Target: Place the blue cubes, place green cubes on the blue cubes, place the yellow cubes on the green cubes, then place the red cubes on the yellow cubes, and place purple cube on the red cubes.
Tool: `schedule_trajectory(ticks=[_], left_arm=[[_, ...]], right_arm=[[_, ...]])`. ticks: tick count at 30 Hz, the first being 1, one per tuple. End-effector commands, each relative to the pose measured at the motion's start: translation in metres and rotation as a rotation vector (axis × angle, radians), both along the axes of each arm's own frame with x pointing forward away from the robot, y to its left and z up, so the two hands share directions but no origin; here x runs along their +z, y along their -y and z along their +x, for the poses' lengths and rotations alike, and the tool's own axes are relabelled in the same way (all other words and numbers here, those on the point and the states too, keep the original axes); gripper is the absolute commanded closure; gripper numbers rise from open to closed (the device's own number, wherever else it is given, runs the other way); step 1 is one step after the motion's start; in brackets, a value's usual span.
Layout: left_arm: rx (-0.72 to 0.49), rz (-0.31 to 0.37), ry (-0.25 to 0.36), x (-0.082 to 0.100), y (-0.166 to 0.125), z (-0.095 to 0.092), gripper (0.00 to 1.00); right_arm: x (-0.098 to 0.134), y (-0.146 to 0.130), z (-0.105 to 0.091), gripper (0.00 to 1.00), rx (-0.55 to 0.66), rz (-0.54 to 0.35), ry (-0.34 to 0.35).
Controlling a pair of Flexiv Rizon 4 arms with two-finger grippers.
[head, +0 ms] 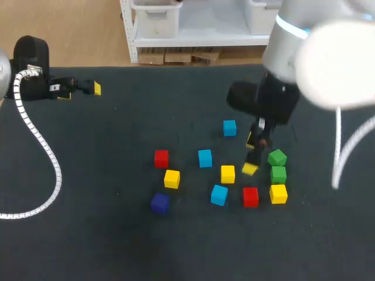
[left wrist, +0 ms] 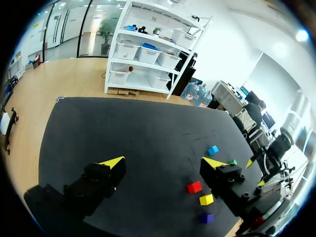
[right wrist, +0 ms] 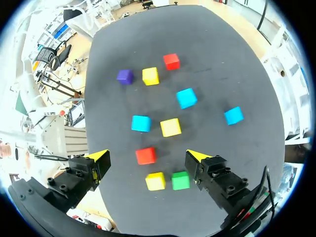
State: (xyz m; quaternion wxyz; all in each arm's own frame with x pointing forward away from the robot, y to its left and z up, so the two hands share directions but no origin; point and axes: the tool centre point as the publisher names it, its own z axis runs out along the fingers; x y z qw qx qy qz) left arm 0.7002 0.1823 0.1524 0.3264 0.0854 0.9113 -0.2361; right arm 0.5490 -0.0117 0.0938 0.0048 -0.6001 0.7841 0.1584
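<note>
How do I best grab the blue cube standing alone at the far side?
Bring the right tool straight down and pinch two opposite side faces of the small blue cube. It sits flat and alone, so all four sides look free.

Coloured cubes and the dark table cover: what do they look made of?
Small coloured cubes: flat, even colour, crisp edges, no glare; painted wood or matt plastic, cannot tell which. Dark table cover: matt black, faintly mottled, no reflections; looks like felt or a fabric mat rather than bare board.
</note>
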Motion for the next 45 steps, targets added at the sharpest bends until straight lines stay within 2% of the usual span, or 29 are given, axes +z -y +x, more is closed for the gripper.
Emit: schedule_trajectory(ticks=[1, 7, 17, 30, 40, 44, 45], left_arm=[[-0.007, -0.009, 0.006, -0.001, -0.002, 0.000, 0.00], [-0.007, -0.009, 0.006, -0.001, -0.002, 0.000, 0.00], [-0.007, -0.009, 0.006, -0.001, -0.002, 0.000, 0.00], [-0.007, -0.009, 0.006, -0.001, -0.002, 0.000, 0.00], [-0.007, -0.009, 0.006, -0.001, -0.002, 0.000, 0.00], [-0.007, -0.009, 0.006, -0.001, -0.002, 0.000, 0.00], [-0.007, -0.009, 0.006, -0.001, -0.002, 0.000, 0.00]], right_arm=[[-0.014, -0.009, -0.028, 0.00, -0.061, -0.084, 0.386], [-0.036, -0.020, -0.038, 0.00, -0.037, -0.126, 0.448], [-0.062, -0.039, -0.034, 0.00, 0.031, -0.165, 0.469], [-0.084, -0.051, -0.002, 0.00, -0.010, -0.183, 0.380], [-0.096, -0.056, 0.003, 0.00, -0.050, -0.190, 0.330], [-0.095, -0.056, -0.004, 0.15, -0.049, -0.191, 0.317], [-0.095, -0.056, -0.005, 0.23, -0.049, -0.191, 0.317]])
